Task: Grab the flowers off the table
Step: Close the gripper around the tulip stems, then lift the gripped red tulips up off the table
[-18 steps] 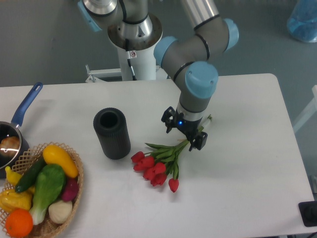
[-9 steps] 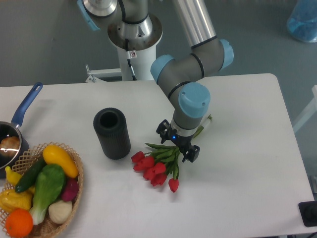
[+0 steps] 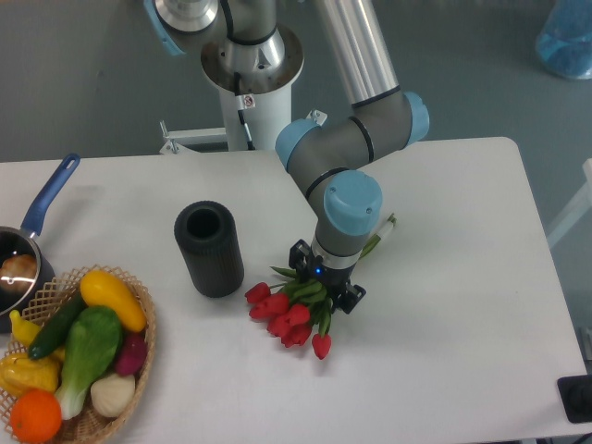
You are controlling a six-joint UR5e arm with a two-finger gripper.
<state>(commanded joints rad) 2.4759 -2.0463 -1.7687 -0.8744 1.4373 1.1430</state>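
The flowers (image 3: 289, 317), a bunch of red tulips with green leaves, lie on the white table (image 3: 444, 324) just right of centre, heads toward the front left. The pale stem ends (image 3: 381, 231) poke out behind the arm. My gripper (image 3: 322, 288) points straight down over the leaves, its black fingers straddling the bunch, one at the left (image 3: 298, 255) and one at the right (image 3: 352, 298). The wrist hides the gap between them, so the jaw state does not show.
A black cylinder (image 3: 210, 249) stands upright left of the flowers. A wicker basket (image 3: 141, 342) of colourful vegetables sits at the front left corner. A blue-handled pan (image 3: 37, 222) lies at the left edge. The arm's base (image 3: 250, 69) stands behind the table.
The gripper has moved forward and to the left along the stems, from their middle to over the leaves near the tulip heads. The flowers have barely shifted.
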